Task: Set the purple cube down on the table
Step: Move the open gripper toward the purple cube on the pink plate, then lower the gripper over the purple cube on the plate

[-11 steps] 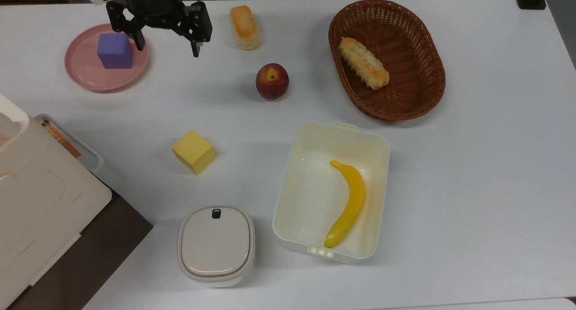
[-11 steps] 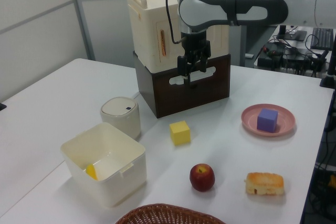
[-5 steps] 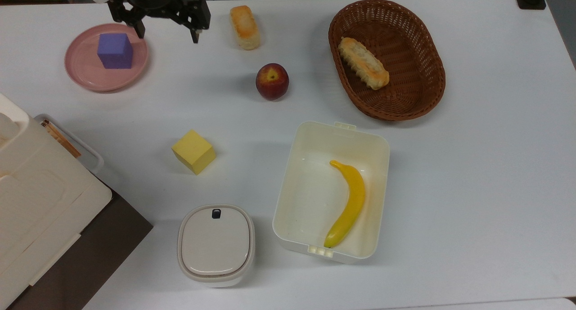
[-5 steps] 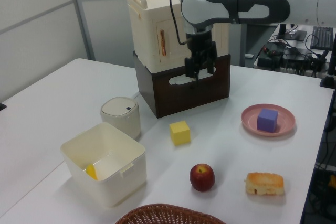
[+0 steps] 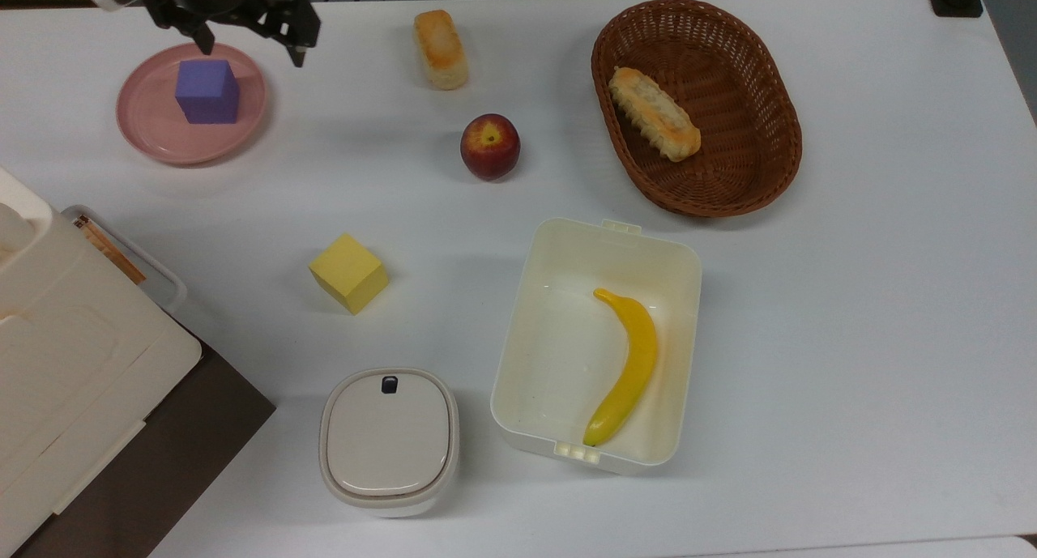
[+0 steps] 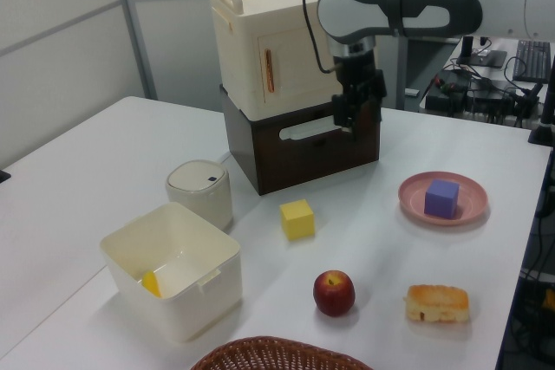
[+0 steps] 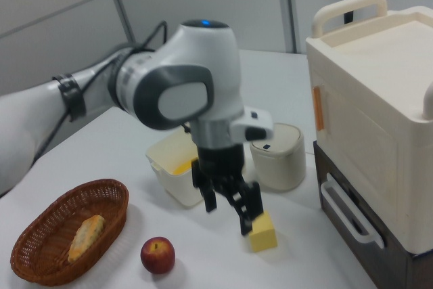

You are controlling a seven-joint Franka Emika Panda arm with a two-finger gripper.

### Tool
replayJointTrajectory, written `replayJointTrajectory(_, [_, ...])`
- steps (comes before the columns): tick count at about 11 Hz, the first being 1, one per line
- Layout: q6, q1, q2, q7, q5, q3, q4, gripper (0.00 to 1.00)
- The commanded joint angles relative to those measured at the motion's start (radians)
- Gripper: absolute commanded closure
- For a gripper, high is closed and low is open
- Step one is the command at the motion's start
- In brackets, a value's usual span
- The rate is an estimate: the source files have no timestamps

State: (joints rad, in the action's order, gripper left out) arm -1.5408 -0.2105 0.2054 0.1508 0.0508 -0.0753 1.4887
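The purple cube (image 5: 207, 91) (image 6: 441, 197) sits upright in the middle of a round pink plate (image 5: 146, 133) (image 6: 411, 191) at the top view's upper left. My gripper (image 5: 252, 54) (image 6: 351, 125) (image 7: 228, 216) hangs open and empty high above the white table (image 5: 851, 299) (image 6: 87, 171). In the top view it appears just beyond the plate's upper right rim, apart from the cube. Its fingers (image 5: 298, 54) point down with a wide gap between them.
A yellow cube (image 5: 348, 272), an apple (image 5: 490, 146) and a bread piece (image 5: 441, 48) lie on the table. A wicker basket (image 5: 770, 169) holds bread; a white tub (image 5: 527, 364) holds a banana. A lidded pot (image 5: 389, 440) and a cabinet (image 5: 73, 380) stand at the top view's lower left.
The open gripper has travelled to the top view's left and toward its upper edge, nearer the plate; in the left view it moved right. The cube has not moved.
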Motion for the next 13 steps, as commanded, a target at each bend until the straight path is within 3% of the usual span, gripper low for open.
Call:
replayJointTrajectory(1, [0.054,-0.065,0.017,0.189,0.053,-0.003,0.058,0.0])
replayJointTrajectory(5, [0.08,-0.158,0.104,0.407,0.121,-0.003,0.061,0.0])
replayJointTrajectory(13, [0.076,-0.195,0.267,0.411,0.222,-0.003,0.065,0.0])
